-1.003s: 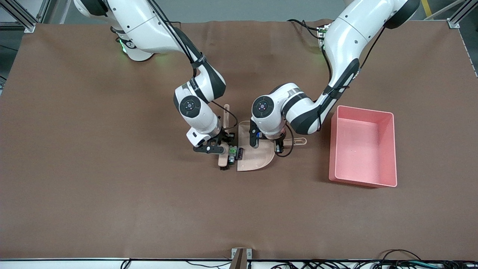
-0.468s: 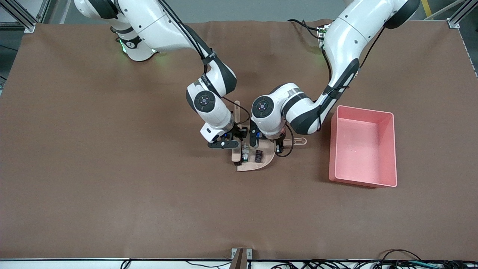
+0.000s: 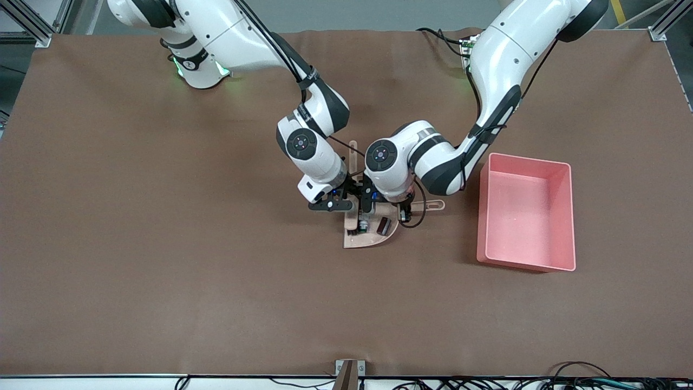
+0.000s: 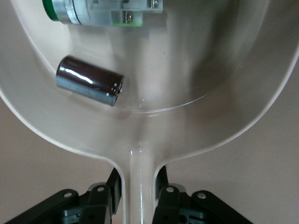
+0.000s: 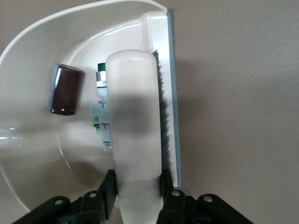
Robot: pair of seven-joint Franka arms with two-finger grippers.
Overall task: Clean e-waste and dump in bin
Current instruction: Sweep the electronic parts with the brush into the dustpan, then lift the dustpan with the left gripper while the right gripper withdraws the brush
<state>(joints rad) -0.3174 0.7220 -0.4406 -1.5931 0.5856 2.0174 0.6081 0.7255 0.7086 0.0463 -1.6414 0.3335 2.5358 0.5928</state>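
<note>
Both e-waste parts sit in the dustpan (image 3: 373, 233) now, mid-worktop: dark cylindrical part (image 4: 89, 87) lying loose on its side, white-and-green part (image 5: 102, 122) touching the brush (image 5: 136, 126) head.

We judge both as light, rigid and small. The cylinder looks smooth and will likely roll on the slick plastic; the white one has fiddly terminals. No point pinching either, so we'd carry them in the pan, level, handle end low so nothing slides back out over the lip.

Left gripper (image 4: 138, 198) is clamped on the dustpan handle, fingers tight to both sides of the neck. Right gripper (image 5: 138, 193) is closed around the brush handle, bristles standing at the pan's straight lip, brush head inside the pan.

Bin (image 3: 563, 216) stands on the brown mat toward the left arm's end of the worktop, well apart from the pan, looks empty.

Sweep looks done; dump is not. Risk: brush lift flicking the white part out.
</note>
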